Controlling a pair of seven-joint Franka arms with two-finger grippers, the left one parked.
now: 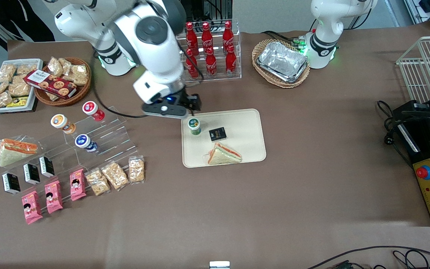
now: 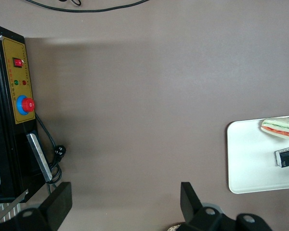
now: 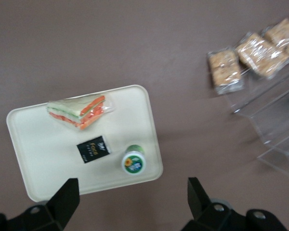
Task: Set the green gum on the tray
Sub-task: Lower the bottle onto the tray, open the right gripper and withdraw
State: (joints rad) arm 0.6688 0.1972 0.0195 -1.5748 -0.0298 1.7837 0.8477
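The green gum (image 1: 194, 125) stands upright on the cream tray (image 1: 248, 123), near the tray's corner toward the working arm's end. My right gripper (image 1: 189, 106) hangs above the table just off that tray edge, farther from the front camera than the bottle. It is open and empty. In the right wrist view the green gum (image 3: 133, 162) shows its green-and-white lid on the tray (image 3: 43, 154), and the gripper (image 3: 133, 192) has its two fingers spread wide over bare table beside the tray rim.
A wrapped sandwich (image 1: 224, 154) and a small black packet (image 1: 217, 133) also lie on the tray. A clear stepped stand holds blue-lidded (image 1: 85, 142), orange-lidded (image 1: 61, 122) and red-lidded (image 1: 93, 109) bottles. A cola rack (image 1: 209, 48) and a basket of foil trays (image 1: 282, 61) stand farther back.
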